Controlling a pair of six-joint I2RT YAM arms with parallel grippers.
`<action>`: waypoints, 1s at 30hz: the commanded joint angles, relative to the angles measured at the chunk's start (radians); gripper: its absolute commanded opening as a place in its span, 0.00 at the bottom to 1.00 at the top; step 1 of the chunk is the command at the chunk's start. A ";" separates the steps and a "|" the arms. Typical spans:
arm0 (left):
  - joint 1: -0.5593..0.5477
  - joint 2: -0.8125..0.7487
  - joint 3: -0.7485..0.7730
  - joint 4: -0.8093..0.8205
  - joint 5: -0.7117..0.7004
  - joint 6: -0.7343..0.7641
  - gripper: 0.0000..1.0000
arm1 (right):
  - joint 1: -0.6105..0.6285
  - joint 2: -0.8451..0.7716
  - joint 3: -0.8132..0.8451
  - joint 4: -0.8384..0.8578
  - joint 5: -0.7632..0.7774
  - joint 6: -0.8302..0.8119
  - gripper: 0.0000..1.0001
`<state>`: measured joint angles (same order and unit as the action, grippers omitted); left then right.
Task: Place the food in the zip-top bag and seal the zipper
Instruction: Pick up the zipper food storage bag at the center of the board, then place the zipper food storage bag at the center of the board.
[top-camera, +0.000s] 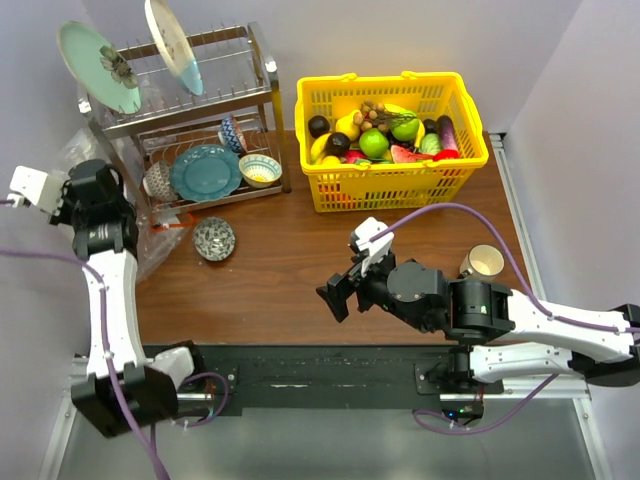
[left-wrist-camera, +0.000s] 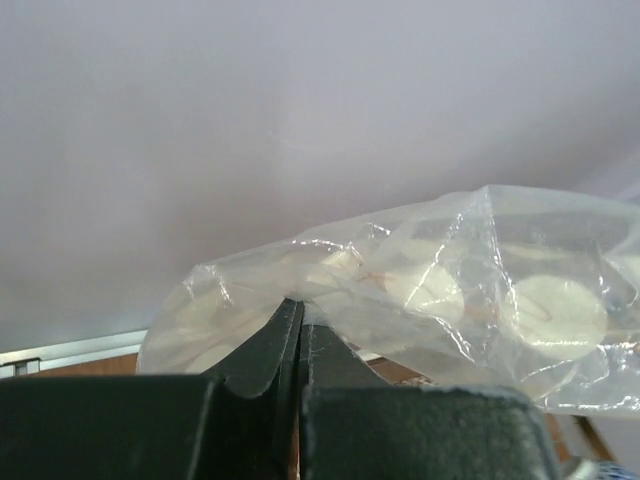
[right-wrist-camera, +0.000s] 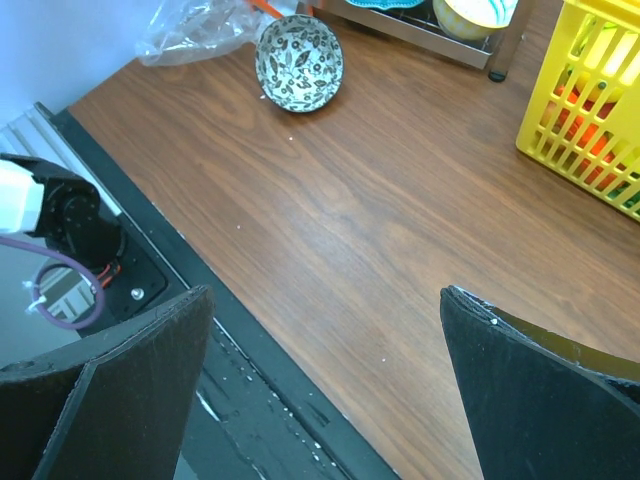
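The food lies in the yellow basket at the back: two green balls and a tan-brown cluster among other toy fruit. My left gripper is shut on a fold of clear plastic with white dots, held up in front of the wall. More crumpled clear plastic lies left of the patterned bowl and also shows in the right wrist view; I cannot tell whether it is the zip-top bag. No zipper strip shows. My right gripper is open and empty above bare wood.
A dish rack with plates and bowls stands at the back left. A patterned bowl sits in front of it. A cream mug stands by the right arm. The basket's corner shows in the right wrist view.
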<state>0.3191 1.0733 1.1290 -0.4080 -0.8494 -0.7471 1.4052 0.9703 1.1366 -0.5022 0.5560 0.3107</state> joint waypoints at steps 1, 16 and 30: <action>-0.003 -0.163 0.026 -0.006 -0.056 -0.029 0.00 | 0.000 -0.021 0.038 -0.001 0.004 0.019 0.98; -0.024 -0.296 -0.087 0.290 0.955 -0.199 0.00 | -0.002 -0.039 0.042 -0.002 0.087 -0.016 0.99; -0.595 -0.082 -0.087 0.284 1.076 -0.112 0.00 | 0.000 -0.100 -0.038 -0.012 0.326 0.086 0.99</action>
<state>-0.1333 0.9764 1.0004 -0.1581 0.1421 -0.8928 1.4052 0.8948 1.1252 -0.5198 0.7685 0.3305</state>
